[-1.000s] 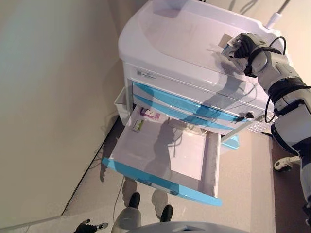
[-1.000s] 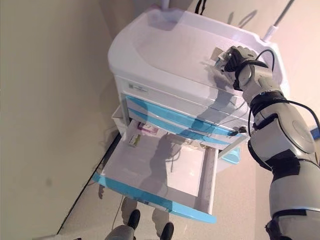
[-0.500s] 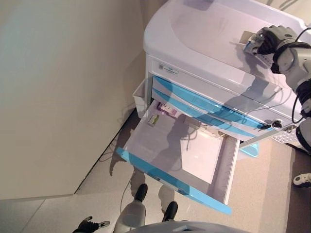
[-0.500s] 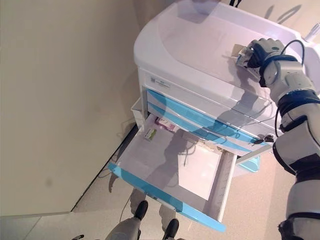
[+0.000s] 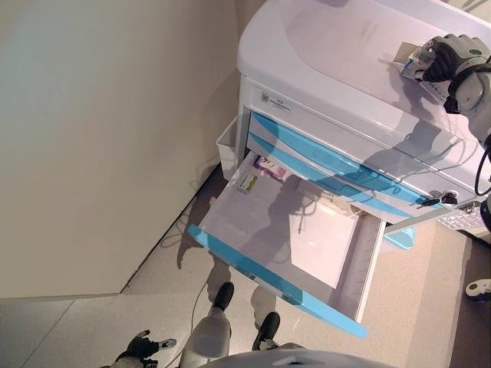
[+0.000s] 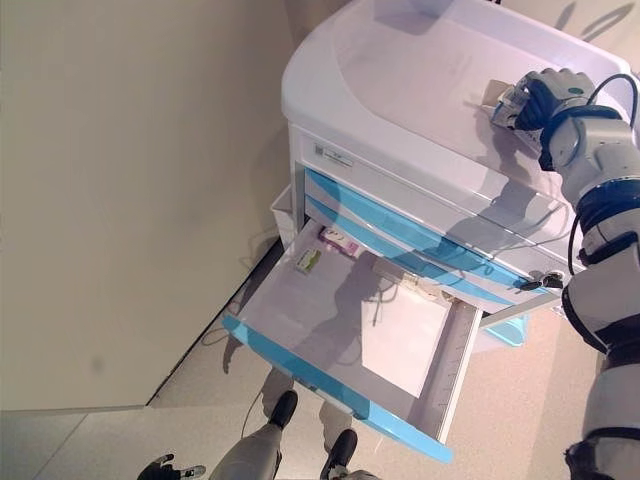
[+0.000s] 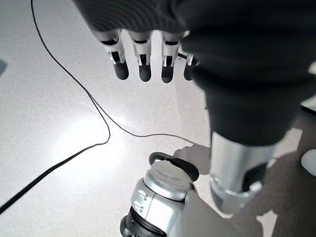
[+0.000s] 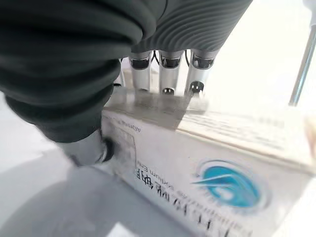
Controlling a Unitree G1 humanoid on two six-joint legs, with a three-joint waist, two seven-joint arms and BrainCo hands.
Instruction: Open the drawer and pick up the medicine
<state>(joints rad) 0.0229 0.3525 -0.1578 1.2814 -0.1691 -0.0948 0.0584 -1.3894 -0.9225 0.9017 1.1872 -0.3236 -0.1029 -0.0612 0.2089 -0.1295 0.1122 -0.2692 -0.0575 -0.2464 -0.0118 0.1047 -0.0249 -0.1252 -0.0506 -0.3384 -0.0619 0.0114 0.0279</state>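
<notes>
A white cabinet (image 5: 330, 54) with blue-fronted drawers stands against the wall. Its lowest drawer (image 5: 284, 238) is pulled wide open, with small medicine packs (image 5: 270, 166) at its back corner. My right hand (image 5: 449, 61) rests on the cabinet top at the far right, shut on a white medicine box with a blue logo (image 8: 212, 163); fingers lie over the box's top and the thumb presses its side. The box shows at the fingers in the eye views (image 6: 508, 98). My left hand (image 7: 148, 54) hangs low by the floor, fingers straight and empty.
A beige wall (image 5: 100, 138) runs along the cabinet's left side. A white side bin (image 5: 227, 146) hangs on the cabinet's left. A key (image 5: 445, 199) sticks out at the right of the drawer fronts. A pole (image 8: 303, 64) stands behind the cabinet.
The camera has shifted, so the cabinet sits further right and higher. My right hand stays on the cabinet top with the box in it. The drawer stays open.
</notes>
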